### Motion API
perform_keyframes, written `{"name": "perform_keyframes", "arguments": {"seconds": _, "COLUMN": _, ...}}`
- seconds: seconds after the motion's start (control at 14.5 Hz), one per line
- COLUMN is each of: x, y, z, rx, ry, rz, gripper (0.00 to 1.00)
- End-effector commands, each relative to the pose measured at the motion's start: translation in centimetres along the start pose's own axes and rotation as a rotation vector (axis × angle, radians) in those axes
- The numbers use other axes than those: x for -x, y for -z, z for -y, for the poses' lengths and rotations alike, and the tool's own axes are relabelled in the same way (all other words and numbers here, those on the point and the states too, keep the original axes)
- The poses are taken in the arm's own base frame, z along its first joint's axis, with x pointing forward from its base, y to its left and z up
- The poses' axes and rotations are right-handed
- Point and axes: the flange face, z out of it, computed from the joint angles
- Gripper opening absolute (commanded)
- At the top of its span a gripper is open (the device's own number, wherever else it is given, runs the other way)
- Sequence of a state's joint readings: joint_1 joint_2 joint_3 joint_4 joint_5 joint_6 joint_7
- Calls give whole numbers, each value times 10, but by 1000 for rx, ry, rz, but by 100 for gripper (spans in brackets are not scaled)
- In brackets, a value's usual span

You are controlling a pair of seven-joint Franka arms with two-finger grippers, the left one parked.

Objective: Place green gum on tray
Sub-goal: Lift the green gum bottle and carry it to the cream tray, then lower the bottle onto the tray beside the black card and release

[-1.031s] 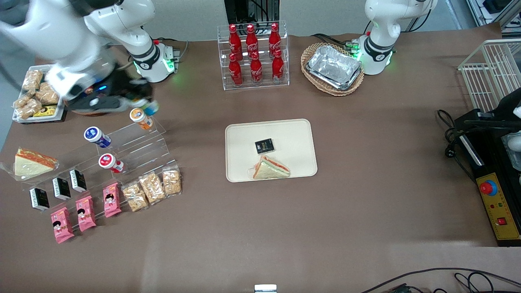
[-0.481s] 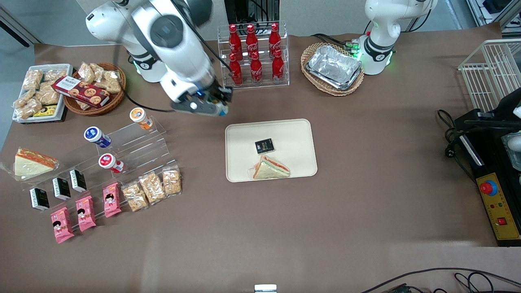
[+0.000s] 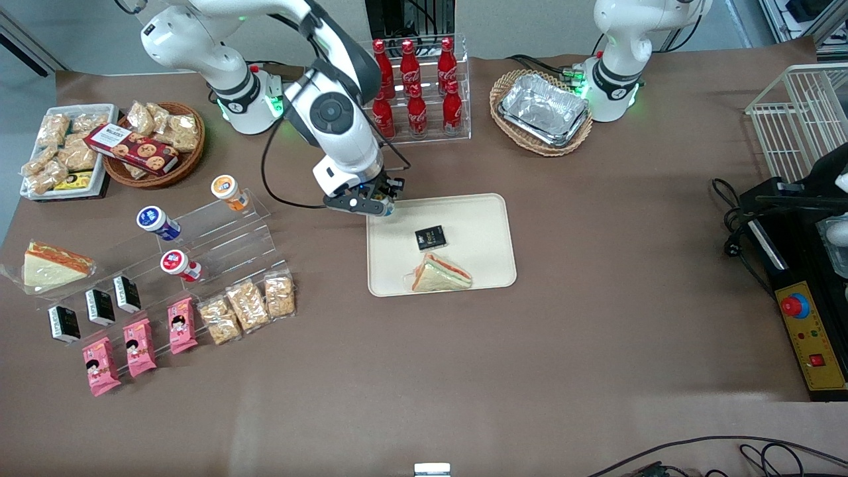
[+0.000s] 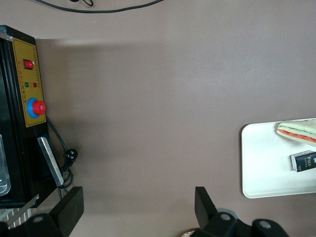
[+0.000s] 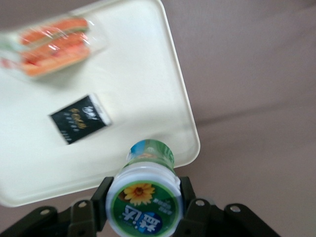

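Observation:
The green gum (image 5: 144, 197), a small bottle with a green-rimmed white lid and a flower print, is clamped between my gripper's fingers (image 5: 103, 200). My gripper (image 3: 377, 202) hangs just above the corner of the beige tray (image 3: 480, 218) that is farthest from the front camera and nearest the working arm's end. In the front view the bottle is mostly hidden under the gripper. In the wrist view the bottle's base hovers over the tray's rim (image 5: 193, 136). A wrapped sandwich (image 3: 440, 273) and a small black packet (image 3: 430, 237) lie on the tray.
An acrylic step rack (image 3: 218, 232) holds orange-lidded (image 3: 227, 189), blue-lidded (image 3: 155, 220) and red-lidded (image 3: 177, 264) gum bottles. A rack of red cola bottles (image 3: 414, 93) stands farther from the front camera than the tray. Snack packets (image 3: 248, 305) and a wicker basket (image 3: 156, 142) lie toward the working arm's end.
My gripper has carried the green gum from above the step rack toward the tray. It now hangs lower, at the tray's corner.

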State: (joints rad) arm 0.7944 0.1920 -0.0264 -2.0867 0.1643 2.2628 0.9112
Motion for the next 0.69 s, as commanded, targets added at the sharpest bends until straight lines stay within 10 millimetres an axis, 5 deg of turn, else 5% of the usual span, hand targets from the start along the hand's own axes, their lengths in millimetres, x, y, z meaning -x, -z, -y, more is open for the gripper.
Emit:
{"name": "perform_keyframes", "arguments": {"seconds": 0.0, "x": 0, "y": -55, "z": 3, "rx": -3, "ry": -13, "rz": -19, "gripper": 28}}
{"name": "perform_keyframes", "arguments": {"seconds": 0.28, "x": 1, "y": -104, "z": 8, "rx": 1, "ry": 0, "rz": -40, "gripper": 28}}
{"name": "perform_keyframes", "arguments": {"seconds": 0.48, "x": 0, "y": -116, "z": 7, "rx": 7, "ry": 0, "rz": -43, "gripper": 25}}
{"name": "perform_keyframes", "arguments": {"seconds": 0.55, "x": 0, "y": -115, "z": 7, "rx": 9, "ry": -1, "rz": -42, "gripper": 28}}
{"name": "perform_keyframes", "arguments": {"seconds": 0.62, "x": 0, "y": -114, "z": 7, "rx": 10, "ry": -1, "rz": -40, "gripper": 45}}
